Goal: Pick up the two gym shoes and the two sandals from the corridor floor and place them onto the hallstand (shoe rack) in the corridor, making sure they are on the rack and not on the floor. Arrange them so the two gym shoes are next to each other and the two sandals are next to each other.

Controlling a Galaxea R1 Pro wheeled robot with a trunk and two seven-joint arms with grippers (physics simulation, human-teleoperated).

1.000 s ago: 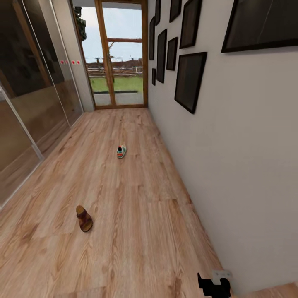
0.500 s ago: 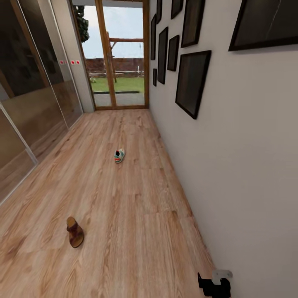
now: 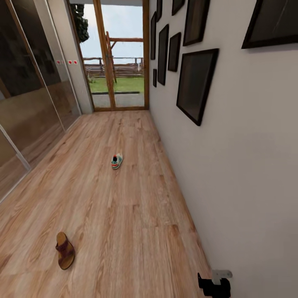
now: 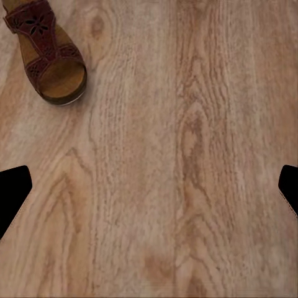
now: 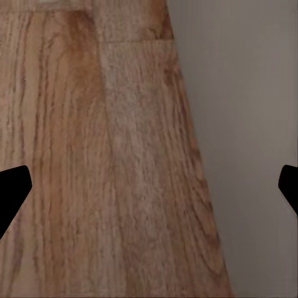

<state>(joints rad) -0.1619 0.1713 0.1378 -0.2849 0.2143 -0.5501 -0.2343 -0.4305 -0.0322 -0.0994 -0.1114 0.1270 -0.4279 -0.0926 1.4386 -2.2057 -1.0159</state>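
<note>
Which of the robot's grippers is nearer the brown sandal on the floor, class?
Left. The left gripper hangs open over the floor with the sandal just beyond its fingertips. The right gripper hangs open beside the wall, across the corridor from the sandal.

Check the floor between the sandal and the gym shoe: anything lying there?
Nothing: in the head view only bare wood plank floor runs from the sandal up to the gym shoe.

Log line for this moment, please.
phase: approach | sandal on floor, near-left | gym shoe farther ahead | left tool open | right tool open
</note>
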